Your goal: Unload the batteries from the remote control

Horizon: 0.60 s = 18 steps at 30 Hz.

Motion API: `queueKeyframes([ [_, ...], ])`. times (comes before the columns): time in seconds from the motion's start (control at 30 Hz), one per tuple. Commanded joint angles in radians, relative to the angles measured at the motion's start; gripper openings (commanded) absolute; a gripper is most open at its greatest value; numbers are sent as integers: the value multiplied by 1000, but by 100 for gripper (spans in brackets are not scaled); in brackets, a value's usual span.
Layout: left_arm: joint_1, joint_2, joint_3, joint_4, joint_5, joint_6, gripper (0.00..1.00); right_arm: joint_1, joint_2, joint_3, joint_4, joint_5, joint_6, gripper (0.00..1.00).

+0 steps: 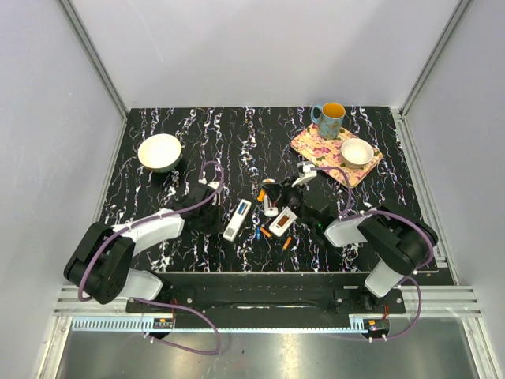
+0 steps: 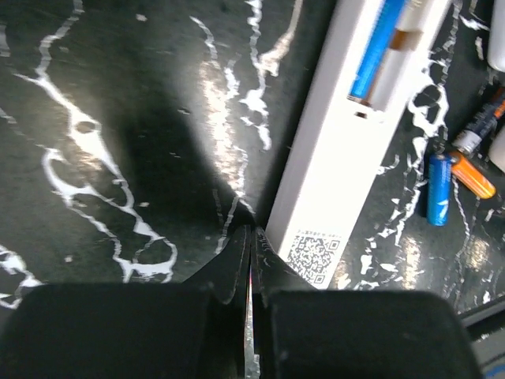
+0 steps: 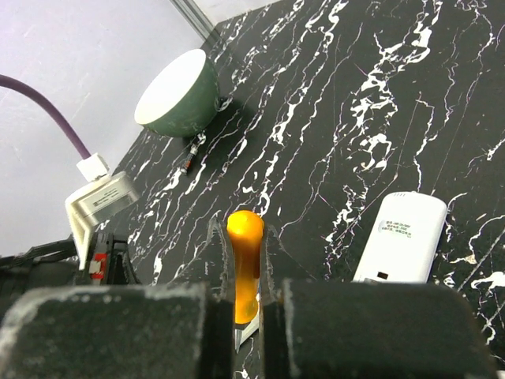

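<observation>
Left wrist view: my left end effector [image 2: 251, 237] is pinched shut, empty, at the end of the open remote [image 2: 331, 197]. One blue battery [image 2: 377, 47] sits inside the remote. Right of it lie two more, a loose blue battery [image 2: 439, 189] and a loose orange battery [image 2: 473, 175]. My right end effector [image 3: 245, 237] clamps one orange battery [image 3: 245, 225].

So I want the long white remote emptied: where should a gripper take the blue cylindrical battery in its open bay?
Likely the blue battery's end nearest the white remote's middle, from straight above, hooked upward. It lies flat in the bay, wall on one side, pale cylinder tight against the other: only its top is free.
</observation>
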Motion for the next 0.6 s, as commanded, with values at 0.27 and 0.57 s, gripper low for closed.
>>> queueKeyframes([
  [0.27, -63, 68, 49, 63, 42, -11, 0, 6, 87, 106, 39, -5, -12, 0],
  [0.57, -1, 81, 110, 35, 14, 0, 0, 6, 121, 200, 3, -26, -15, 0],
])
